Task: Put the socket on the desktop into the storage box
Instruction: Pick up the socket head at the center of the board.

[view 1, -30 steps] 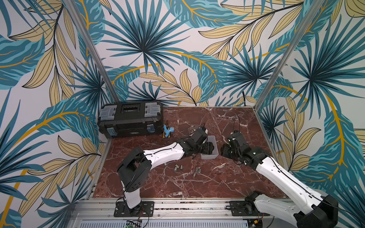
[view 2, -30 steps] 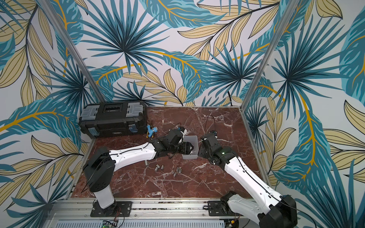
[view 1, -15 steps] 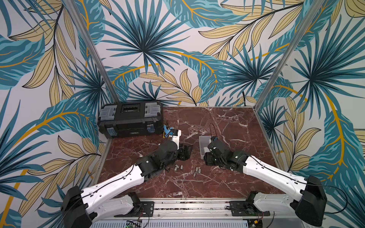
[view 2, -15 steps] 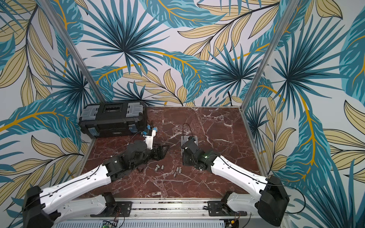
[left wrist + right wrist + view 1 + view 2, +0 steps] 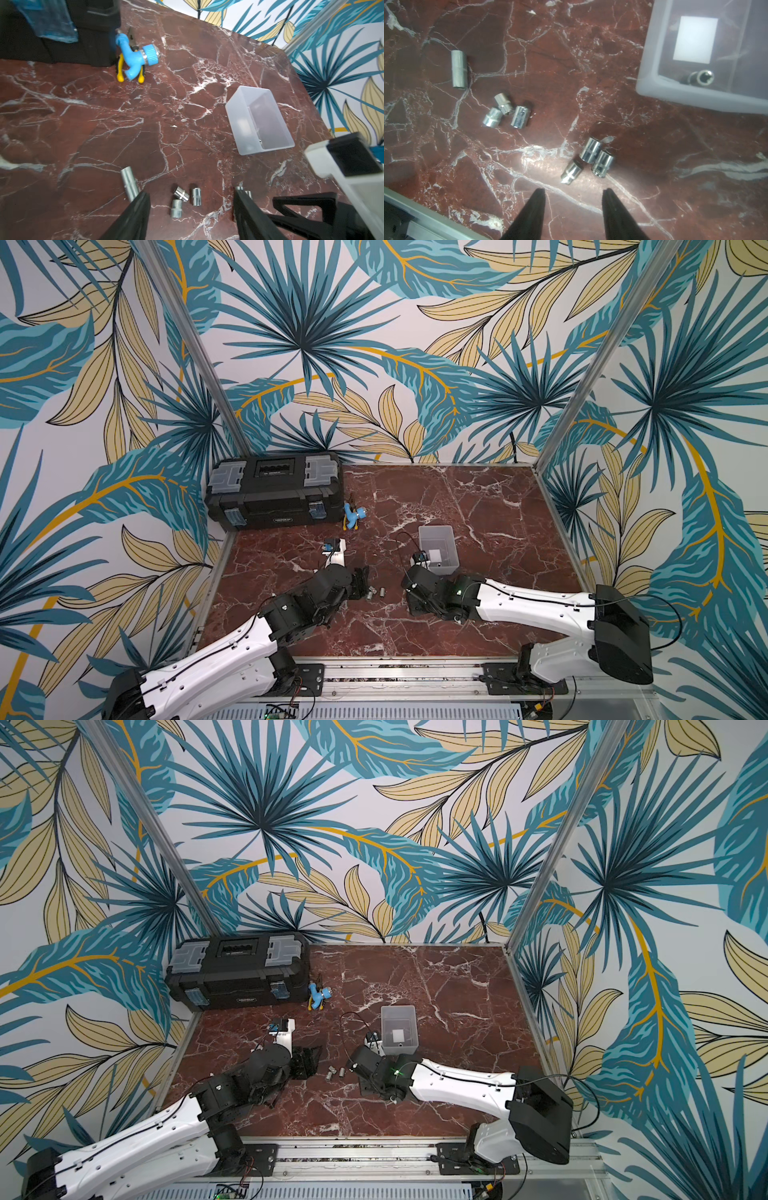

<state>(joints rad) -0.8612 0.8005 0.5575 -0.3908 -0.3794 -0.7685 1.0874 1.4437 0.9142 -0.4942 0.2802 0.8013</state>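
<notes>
Several chrome sockets lie on the red-brown desktop (image 5: 478, 506). In the left wrist view, a cluster of three sockets (image 5: 185, 197) sits on the marble between the fingers of my open left gripper (image 5: 191, 193), and a long socket (image 5: 129, 182) lies by one fingertip. My right gripper (image 5: 573, 191) is open and empty, hovering just short of another cluster of three sockets (image 5: 589, 160). The translucent storage box (image 5: 438, 549) stands beyond both grippers, with one socket (image 5: 702, 78) inside near its white label. Both top views show loose sockets (image 5: 336, 1073) between the two wrists.
A black toolbox (image 5: 274, 489) stands at the back left. Beside it lie a blue fitting (image 5: 353, 514) and yellow-handled pliers (image 5: 120, 70). An aluminium rail (image 5: 425, 216) edges the front of the desktop. Patterned walls close the other sides.
Both grippers have drawn back from the storage box toward the front and now hang over the sockets on the marble. The box has stayed in place.
</notes>
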